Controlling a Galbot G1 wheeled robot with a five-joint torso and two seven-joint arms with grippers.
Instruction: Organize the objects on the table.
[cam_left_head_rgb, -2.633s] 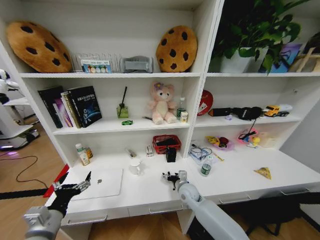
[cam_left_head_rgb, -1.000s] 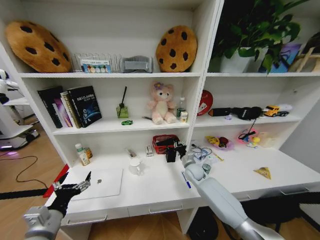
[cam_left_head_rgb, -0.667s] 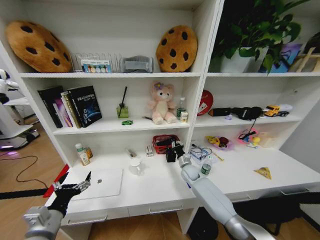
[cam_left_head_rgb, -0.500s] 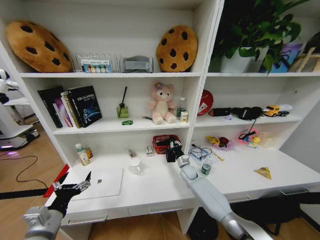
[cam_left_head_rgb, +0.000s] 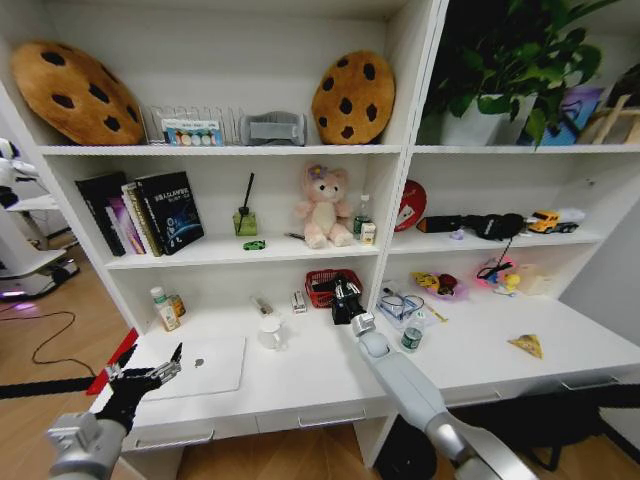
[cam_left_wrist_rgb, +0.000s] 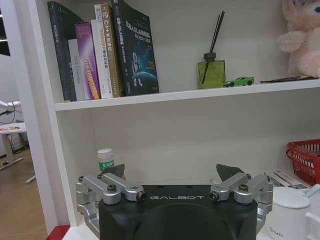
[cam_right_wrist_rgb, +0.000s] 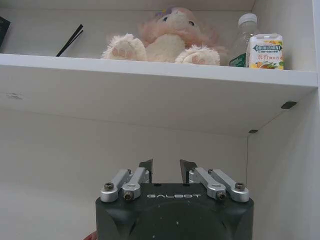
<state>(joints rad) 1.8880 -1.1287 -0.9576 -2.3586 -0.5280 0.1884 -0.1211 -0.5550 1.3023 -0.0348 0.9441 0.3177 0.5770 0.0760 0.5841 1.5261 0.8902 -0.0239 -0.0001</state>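
R gripper (cam_left_head_rgb: 343, 297) was up at the back of the counter (cam_left_head_rgb: 300, 375), just over the red basket (cam_left_head_rgb: 322, 285), under the shelf w/ the pink plush bear (cam_left_head_rgb: 324, 206). In the R wrist view its fingers (cam_right_wrist_rgb: 146, 166) stood a narrow gap apart, nothing between them; "GALBOT" read on the body. A pack marked "DOUBLEMINT" (cam_right_wrist_rgb: 265, 50) sat on the shelf above, beside a clear bottle.

L gripper (cam_left_head_rgb: 148, 377) hung at the counter's front L corner, fingers (cam_left_wrist_rgb: 114, 171) spread wide, empty.

Silver laptop (cam_left_head_rgb: 201, 366) lay flat, lid shut, near the L gripper. Green-labelled bottle (cam_left_head_rgb: 411, 338) stood upright R of the arm. Yellow triangular piece (cam_left_head_rgb: 527, 345) lay far R. Green toy car (cam_left_wrist_rgb: 239, 81) sat side-on on the shelf by the reed diffuser.
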